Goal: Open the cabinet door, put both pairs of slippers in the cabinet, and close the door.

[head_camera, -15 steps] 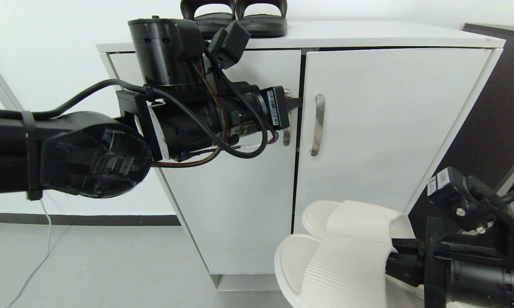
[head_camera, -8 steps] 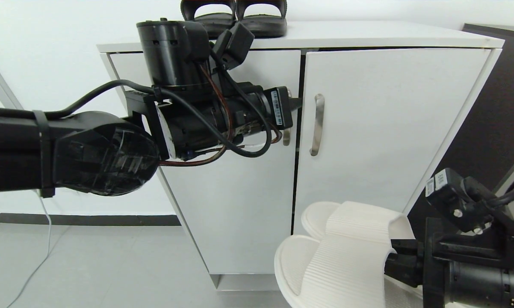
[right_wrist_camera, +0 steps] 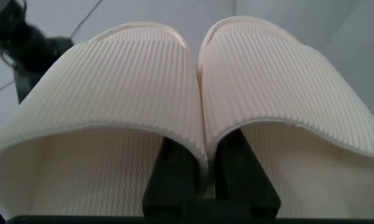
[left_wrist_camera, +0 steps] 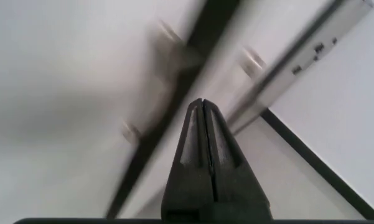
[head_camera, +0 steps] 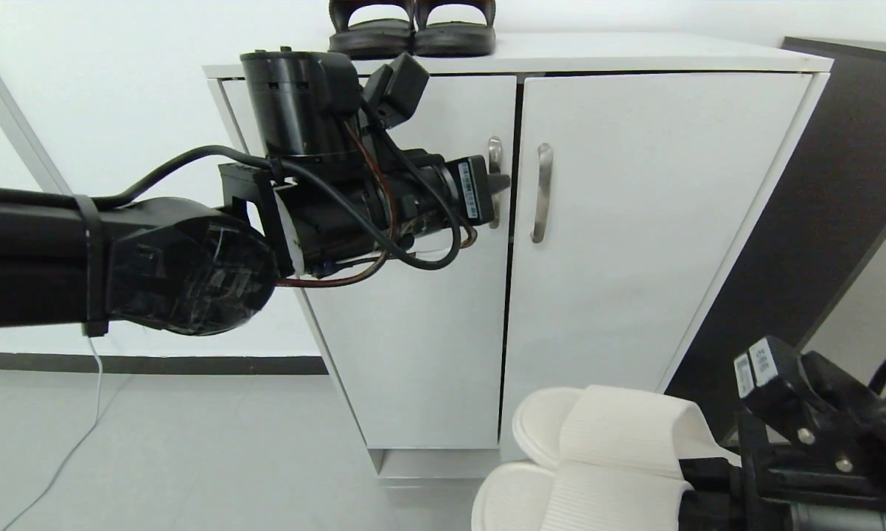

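Left hand (head_camera: 505,181), pressed together at the metal bar handle (head_camera: 494,147), could slip off, gripping nothing; right hand (right_wrist_camera: 202,183) pinching white ribbed slippers (head_camera: 620,442) might drop them

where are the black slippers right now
In the head view, the black slippers sit side by side on top of the cabinet, above its left door and the left gripper.
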Robot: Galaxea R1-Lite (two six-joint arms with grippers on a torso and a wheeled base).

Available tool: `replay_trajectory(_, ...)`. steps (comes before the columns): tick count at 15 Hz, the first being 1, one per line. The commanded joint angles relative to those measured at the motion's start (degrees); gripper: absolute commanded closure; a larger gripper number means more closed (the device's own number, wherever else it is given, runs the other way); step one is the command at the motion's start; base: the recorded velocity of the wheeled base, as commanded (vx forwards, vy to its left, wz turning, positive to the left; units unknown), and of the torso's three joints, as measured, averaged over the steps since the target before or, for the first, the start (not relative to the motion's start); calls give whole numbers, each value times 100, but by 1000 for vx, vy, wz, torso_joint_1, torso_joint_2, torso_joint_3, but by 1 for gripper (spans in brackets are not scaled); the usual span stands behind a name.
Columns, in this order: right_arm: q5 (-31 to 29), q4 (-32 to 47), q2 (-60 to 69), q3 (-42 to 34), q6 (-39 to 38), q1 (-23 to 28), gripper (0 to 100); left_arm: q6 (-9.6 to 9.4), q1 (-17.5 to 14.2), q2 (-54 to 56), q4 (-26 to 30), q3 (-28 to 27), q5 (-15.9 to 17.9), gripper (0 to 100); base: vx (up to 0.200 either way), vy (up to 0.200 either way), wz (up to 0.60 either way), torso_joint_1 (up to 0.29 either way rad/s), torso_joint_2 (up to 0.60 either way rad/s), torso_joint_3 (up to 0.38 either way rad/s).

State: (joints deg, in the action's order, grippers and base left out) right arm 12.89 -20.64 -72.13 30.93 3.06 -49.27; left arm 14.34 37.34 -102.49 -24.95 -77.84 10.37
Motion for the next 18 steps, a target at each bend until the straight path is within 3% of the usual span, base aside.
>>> replay_trajectory(1, 267, 16, 331, -263, 213, -38, 100, -1, 142, 97, -36, 172, 61, 100, -200, 0, 0, -2, -2, 7)
replay_trajectory(3, 417, 7, 410, -368, 406, -47, 100, -1, 485, 168, -185, 295, 70, 100, -200, 0, 0, 2, 0, 2)
replay_trajectory(4, 417, 7, 402, -351, 406, -47, 100, -1, 467, 159, -282, 287, 52, 100, -200, 0, 0, -2, 2, 2)
replay_trajectory(7, 399, -2, 366, -351, 406, -38, 100, 61, -87, 97, -370, 164, 79, 100, 0, 0, 0, 0, 0, 0)
replay_trajectory(10, 399, -10, 287, -359, 406, -38, 100, 403, -517, -333, -510, -399, 184, 100, 0, 0, 0, 0, 0, 0)
replay_trajectory(11, 390, -10, 296, -368, 406, -38, 100, 403, -631, -492, -484, -575, 193, 100, 0, 0, 0, 0, 0, 0)
replay_trajectory(14, 390, -10, 287, -368, 415, -30, 100, 403, -649, -755, -423, -856, 255, 100, 0, 0, 0, 0, 0, 0)
replay_trajectory(18, 390, -10, 252, -368, 415, -30, 100, 403, -587, -878, -264, -1164, 659, 100, 0, 0, 0, 0, 0, 0)
